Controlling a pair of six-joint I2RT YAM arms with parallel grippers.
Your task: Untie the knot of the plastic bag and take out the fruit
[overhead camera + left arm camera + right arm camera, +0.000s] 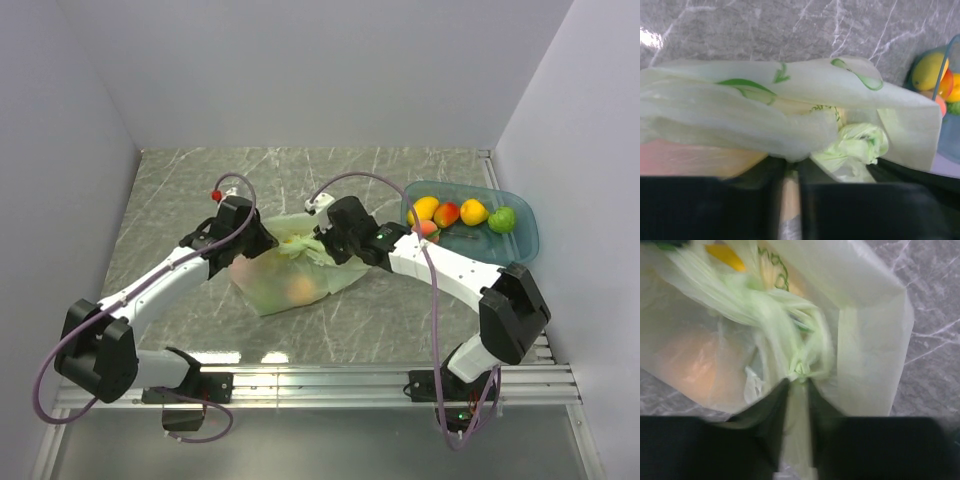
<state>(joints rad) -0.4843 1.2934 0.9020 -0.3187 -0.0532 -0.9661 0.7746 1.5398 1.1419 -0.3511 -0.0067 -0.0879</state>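
Observation:
The pale green plastic bag lies mid-table between both arms. Its knot is a tight twisted bunch of handle plastic, and it also shows in the left wrist view. My right gripper is shut on the knot's base, also visible from above. My left gripper is shut on a fold of the bag's upper edge, left of the knot, and shows from above. The fruit inside shows only as blurred orange and yellow shapes through the plastic.
A blue tray stands at the right, holding a yellow mango, a peach, a red-yellow fruit, a yellow fruit and a green fruit. White walls enclose the marble table on three sides.

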